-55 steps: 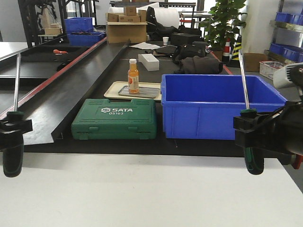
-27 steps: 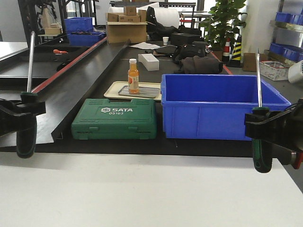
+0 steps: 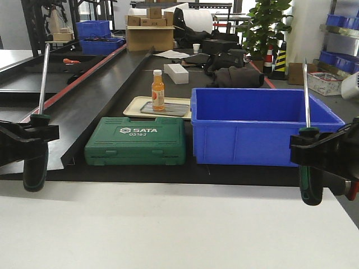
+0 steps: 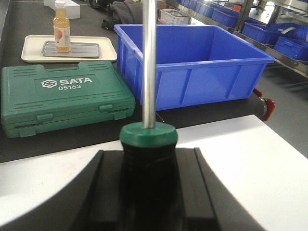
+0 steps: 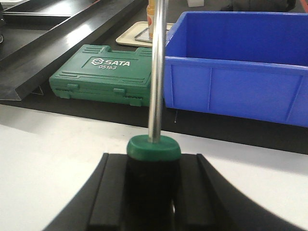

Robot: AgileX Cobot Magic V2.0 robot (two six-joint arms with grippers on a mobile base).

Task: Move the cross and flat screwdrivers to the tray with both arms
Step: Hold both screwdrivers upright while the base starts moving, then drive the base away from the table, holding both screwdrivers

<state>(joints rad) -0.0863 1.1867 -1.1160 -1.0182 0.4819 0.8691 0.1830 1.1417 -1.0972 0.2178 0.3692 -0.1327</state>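
My left pincer [image 3: 27, 136] is clamped on the left screwdriver [image 3: 42, 84], my right pincer [image 3: 314, 148] on the right screwdriver [image 3: 306, 95], the 2 shafts upright. The tray [image 3: 175, 110] lies ahead, beyond the green case [image 3: 136, 140], roughly midway between them.

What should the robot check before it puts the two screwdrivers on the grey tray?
1. Left gripper shut on left screwdriver: ok.
2. Right gripper shut on right screwdriver: ok.
3. Both shafts pointing up: ok.
4. Grey tray free: not ok, a bottle stands on it.
5. Straight way to the tray: not ok, green toolbox and blue crate sit in front.
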